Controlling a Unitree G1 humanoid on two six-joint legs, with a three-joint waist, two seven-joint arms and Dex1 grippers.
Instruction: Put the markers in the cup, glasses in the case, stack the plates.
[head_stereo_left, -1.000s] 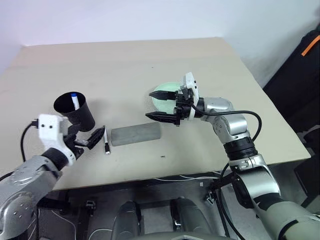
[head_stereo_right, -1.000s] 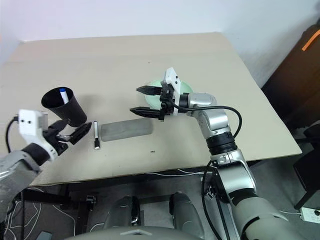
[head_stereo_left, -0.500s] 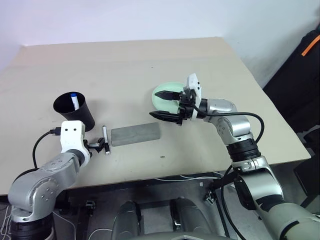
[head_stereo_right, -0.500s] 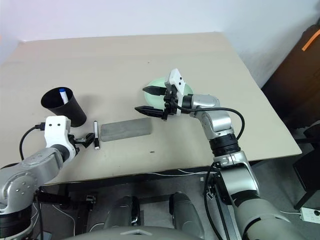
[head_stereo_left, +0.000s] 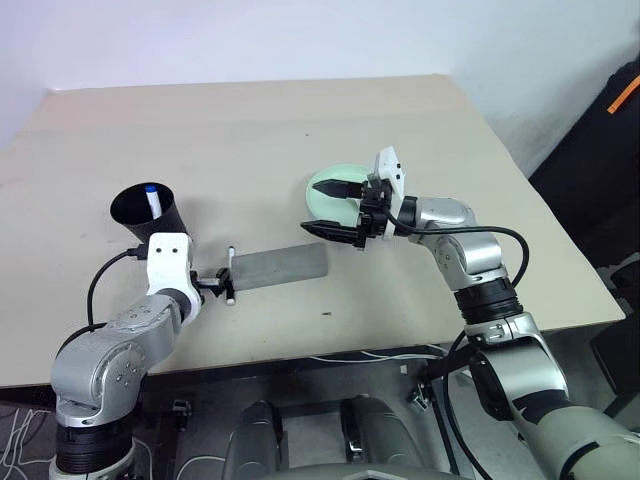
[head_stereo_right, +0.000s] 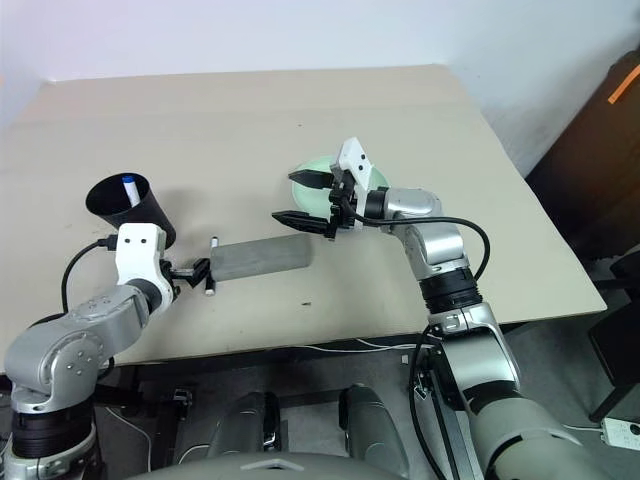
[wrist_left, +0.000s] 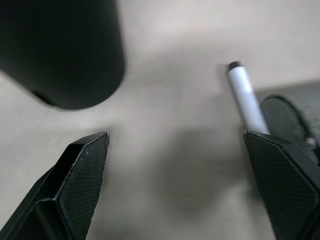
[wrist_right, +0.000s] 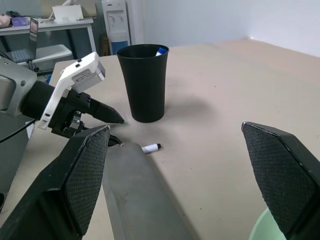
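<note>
The black cup (head_stereo_left: 146, 212) stands at the table's left with a blue-capped marker (head_stereo_left: 150, 195) inside it. A second marker (head_stereo_left: 230, 276), white with a black cap, lies between the cup and the grey case (head_stereo_left: 284, 264), touching the case's left end. My left gripper (head_stereo_left: 213, 287) is low at the table, open, with one fingertip against this marker (wrist_left: 245, 97) and nothing held. My right gripper (head_stereo_left: 310, 207) hovers open over the left edge of a pale mint plate (head_stereo_left: 338, 180). The glasses are out of view.
The tan table (head_stereo_left: 250, 130) has wide bare surface behind the objects. Its front edge runs just behind my left wrist, with cables (head_stereo_left: 360, 355) hanging below it. A dark object with an orange stripe (head_stereo_left: 620, 95) stands off the table's right side.
My left gripper has moved in and down toward the loose marker. The marker and the case have both shifted a little to the right and turned slightly. My right gripper has stayed in place.
</note>
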